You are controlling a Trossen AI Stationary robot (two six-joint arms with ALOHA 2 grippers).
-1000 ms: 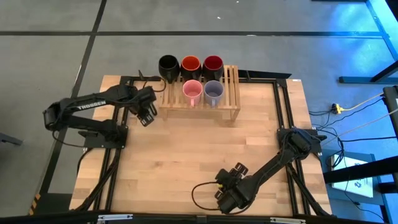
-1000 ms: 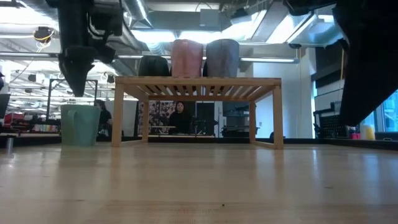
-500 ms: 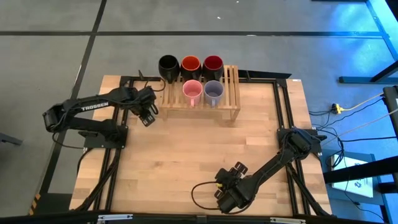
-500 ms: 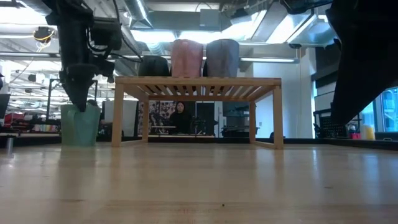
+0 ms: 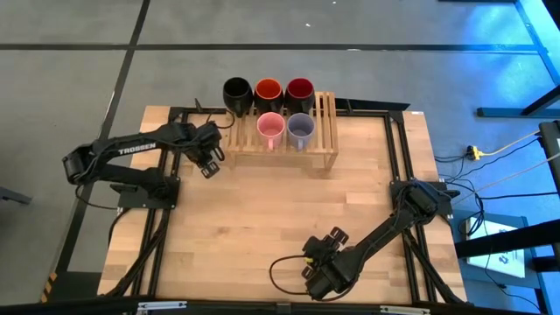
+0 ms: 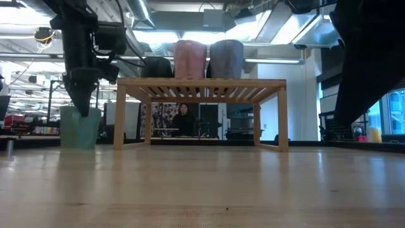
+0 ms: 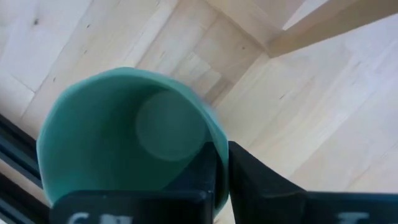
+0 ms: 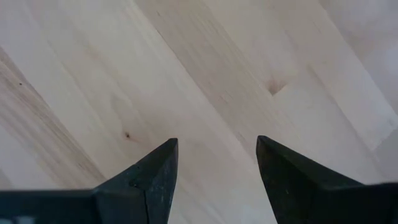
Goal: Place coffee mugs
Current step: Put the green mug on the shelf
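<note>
Robotics lab or industrial workspace. Wooden table (image 5: 280,219) on a black frame, standing on grey concrete floor (image 5: 70,79) with dark seams. Low view, background: exposed ceiling ducts (image 6: 183,19) and strip lighting across the top, benches with equipment at mid-frame, a seated person (image 6: 183,118) at centre. High view, right edge: cables (image 5: 490,149) and a yellow plug.

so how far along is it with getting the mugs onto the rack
Five mugs sit on the wooden rack: black, orange-red, dark red, pink and lavender-grey. The left gripper straddles the rim of the green mug, which is on the table. That one is left. The right gripper waits, open.
</note>
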